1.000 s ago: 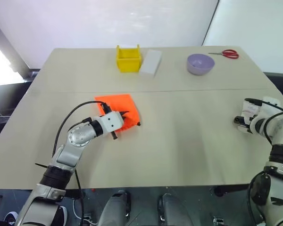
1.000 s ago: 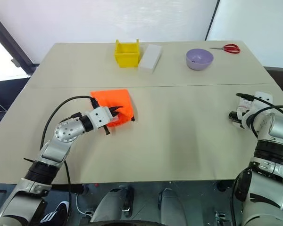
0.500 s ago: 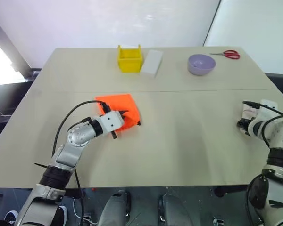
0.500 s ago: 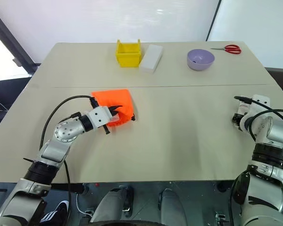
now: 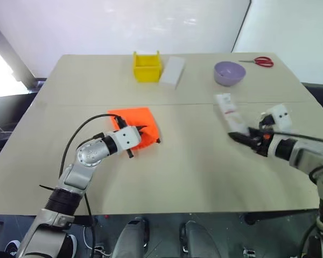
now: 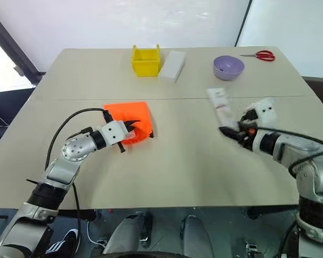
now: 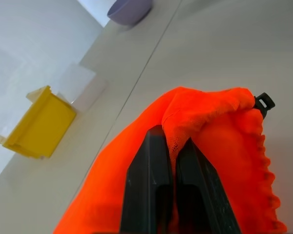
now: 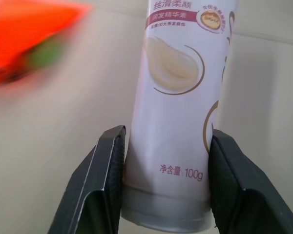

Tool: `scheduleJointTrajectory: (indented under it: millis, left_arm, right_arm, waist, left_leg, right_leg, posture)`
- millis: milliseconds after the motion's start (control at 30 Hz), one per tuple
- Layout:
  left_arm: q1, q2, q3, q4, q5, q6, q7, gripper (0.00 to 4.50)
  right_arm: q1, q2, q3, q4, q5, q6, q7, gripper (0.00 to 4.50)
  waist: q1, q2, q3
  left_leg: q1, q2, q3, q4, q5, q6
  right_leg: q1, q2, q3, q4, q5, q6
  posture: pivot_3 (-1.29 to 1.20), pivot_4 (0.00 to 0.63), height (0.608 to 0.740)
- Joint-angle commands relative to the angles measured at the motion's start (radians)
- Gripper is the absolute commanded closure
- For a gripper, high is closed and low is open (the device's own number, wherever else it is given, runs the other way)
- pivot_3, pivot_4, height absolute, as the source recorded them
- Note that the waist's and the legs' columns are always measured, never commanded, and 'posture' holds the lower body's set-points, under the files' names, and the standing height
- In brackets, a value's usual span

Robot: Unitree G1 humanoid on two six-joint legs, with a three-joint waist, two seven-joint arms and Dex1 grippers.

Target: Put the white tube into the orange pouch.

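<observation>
Looking down from the head, the white tube (image 5: 226, 111) is held aloft by the right end effector (image 5: 242, 137), well apart from the orange pouch (image 5: 135, 122). At the left wrist, pouch fabric is pinched by the left end effector (image 7: 170, 161); if it slips, the mouth could collapse. At the right wrist, a skewed tube could snag.

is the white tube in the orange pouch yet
Out. The white tube is clamped in the right gripper, apart from the orange pouch.
</observation>
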Motion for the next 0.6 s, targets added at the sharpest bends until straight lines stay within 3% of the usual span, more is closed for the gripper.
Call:
scheduleJointTrajectory:
  millis: [33, 200, 400, 500, 600]
  left_arm:
    - [-0.028, -0.001, 0.011, -0.014, -0.015, 0.003, -0.005, 4.5]
    - [-0.038, 0.003, -0.002, -0.043, -0.016, 0.031, -0.038, 4.5]
    - [-0.063, 0.025, -0.02, -0.101, -0.028, 0.096, -0.131, 4.5]
    - [-0.068, 0.026, -0.015, -0.124, -0.027, 0.12, -0.136, 4.5]
    - [-0.053, 0.028, -0.016, -0.151, -0.031, 0.134, -0.138, 4.5]
  right_arm:
    - [0.044, 0.009, 0.11, -0.178, 0.075, 0.027, -0.011, 2.77]
    - [-0.043, 0.15, 0.314, -0.191, 0.05, 0.034, -0.148, 2.77]
    - [-0.116, 0.158, 0.545, -0.088, -0.07, -0.033, -0.164, 2.77]
    - [-0.16, 0.186, 0.603, -0.014, -0.116, -0.07, -0.166, 2.77]
    - [-0.198, 0.212, 0.641, 0.045, -0.159, -0.111, -0.164, 2.77]
  waist:
    - [-0.005, 0.0, 0.0]
    - [-0.012, -0.001, 0.0]
    - [-0.004, -0.001, 0.0]
    - [-0.006, -0.001, 0.0]
    - [-0.006, -0.001, 0.0]
  left_leg:
    - [0.0, 0.0, 0.0, 0.0, 0.0, 0.0]
    - [-0.001, 0.0, 0.004, 0.001, 0.0, 0.0]
    - [-0.003, 0.001, 0.003, 0.001, 0.0, -0.001]
    - [-0.013, 0.0, 0.004, 0.004, 0.0, 0.0]
    - [-0.013, 0.0, 0.004, 0.003, 0.0, 0.0]
  right_leg:
    - [0.0, 0.0, 0.0, -0.001, -0.001, -0.001]
    - [-0.003, -0.005, -0.003, -0.002, 0.003, -0.006]
    - [-0.005, -0.006, -0.004, -0.003, 0.004, -0.007]
    - [-0.014, -0.006, -0.004, -0.002, 0.004, -0.007]
    - [-0.015, -0.006, -0.004, -0.002, 0.006, -0.004]
  posture:
    - [0.0, 0.15, 0.74]
    - [0.0, 0.15, 0.74]
    - [0.0, 0.15, 0.74]
    - [0.0, 0.15, 0.74]
    - [0.0, 0.15, 0.74]
